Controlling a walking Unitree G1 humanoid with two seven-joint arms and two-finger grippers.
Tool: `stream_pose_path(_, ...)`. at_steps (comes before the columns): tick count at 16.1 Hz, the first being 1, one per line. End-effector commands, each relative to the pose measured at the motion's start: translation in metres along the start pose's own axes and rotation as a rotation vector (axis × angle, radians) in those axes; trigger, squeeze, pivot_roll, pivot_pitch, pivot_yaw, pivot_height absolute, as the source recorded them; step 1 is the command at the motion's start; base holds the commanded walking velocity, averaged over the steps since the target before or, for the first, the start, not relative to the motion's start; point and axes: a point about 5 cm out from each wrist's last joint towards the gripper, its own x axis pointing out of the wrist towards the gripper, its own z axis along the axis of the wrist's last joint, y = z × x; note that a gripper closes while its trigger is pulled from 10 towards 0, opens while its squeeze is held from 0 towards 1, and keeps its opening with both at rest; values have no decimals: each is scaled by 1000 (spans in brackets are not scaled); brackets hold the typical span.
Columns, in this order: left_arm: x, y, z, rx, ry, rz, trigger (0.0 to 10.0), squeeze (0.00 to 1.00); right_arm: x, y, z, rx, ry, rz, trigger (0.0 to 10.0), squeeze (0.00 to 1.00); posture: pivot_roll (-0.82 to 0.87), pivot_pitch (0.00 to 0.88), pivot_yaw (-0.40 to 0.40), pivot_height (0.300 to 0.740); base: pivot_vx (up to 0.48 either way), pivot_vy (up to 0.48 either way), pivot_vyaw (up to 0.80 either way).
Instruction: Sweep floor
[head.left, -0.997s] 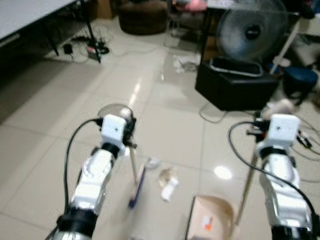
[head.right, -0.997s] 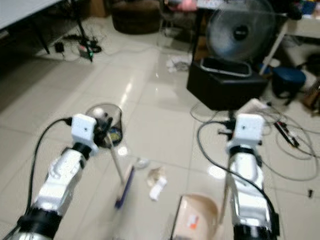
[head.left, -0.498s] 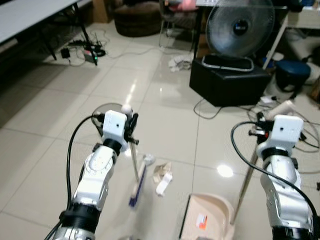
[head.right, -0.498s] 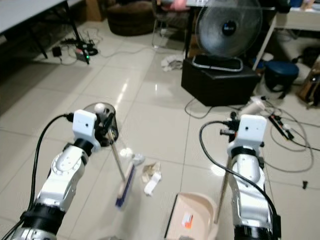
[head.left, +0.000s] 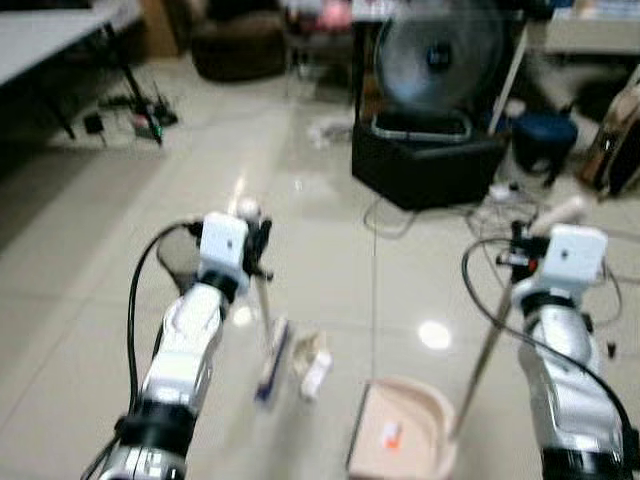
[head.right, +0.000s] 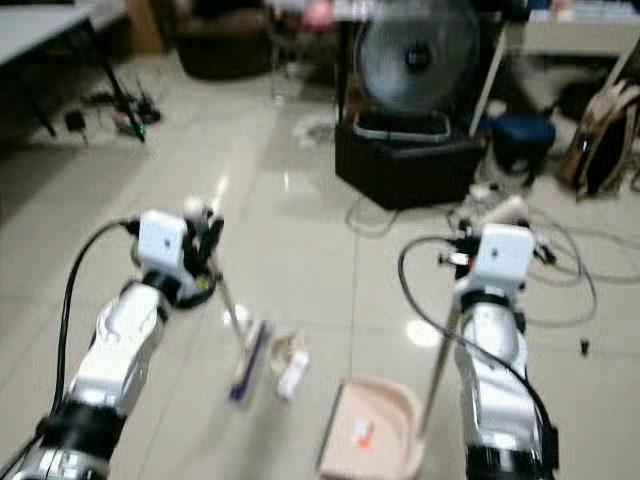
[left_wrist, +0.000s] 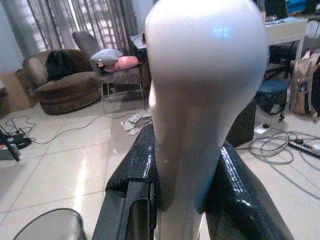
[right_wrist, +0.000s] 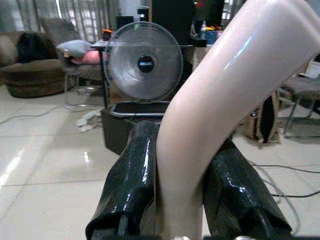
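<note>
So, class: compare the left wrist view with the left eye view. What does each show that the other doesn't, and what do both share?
Left wrist view alone: the curtains behind the brown sofa.

Left eye view alone: the broom head, the litter beside it, the beige dustpan and the right gripper.

Both: the left gripper shut on the white broom handle, and the tiled floor.

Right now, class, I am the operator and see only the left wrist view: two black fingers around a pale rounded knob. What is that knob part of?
Observer: It tops the broom handle; the left gripper is shut on it, and the broom head rests on the floor.
Operator: Any rubbish near the head?
Observer: Yes, crumpled litter lies right beside it.
Operator: And where would it go?
Observer: A beige dustpan sits on the floor nearby, its long handle held by the right gripper.
</note>
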Motion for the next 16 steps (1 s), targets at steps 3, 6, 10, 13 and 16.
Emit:
stream_pose_path(3, -6, 13, 5, 31, -29, 28, 10000, 0, 5, 7, 6, 25, -30, 22, 10000, 0, -36, 5, 62, 740, 352, 0, 0)
stream_pose_path(6, -10, 13, 3, 33, -23, 31, 10000, 0, 6, 8, 7, 3, -46, 40, 10000, 0, -32, 7, 59, 740, 358, 0, 0)
stream_pose_path(10, -9, 14, 3, 34, -23, 33, 10000, 0, 7, 8, 8, 8, -48, 42, 10000, 0, -31, 9, 59, 740, 358, 0, 0)
stream_pose_path(13, -9, 13, 4, 32, -24, 29, 10000, 0, 7, 8, 7, 9, -48, 40, 10000, 0, -33, 13, 62, 740, 359, 0, 0)
stream_pose_path(16, -9, 12, 4, 31, -22, 25, 10000, 0, 5, 9, 7, 10, -47, 40, 10000, 0, -35, 20, 61, 740, 360, 0, 0)
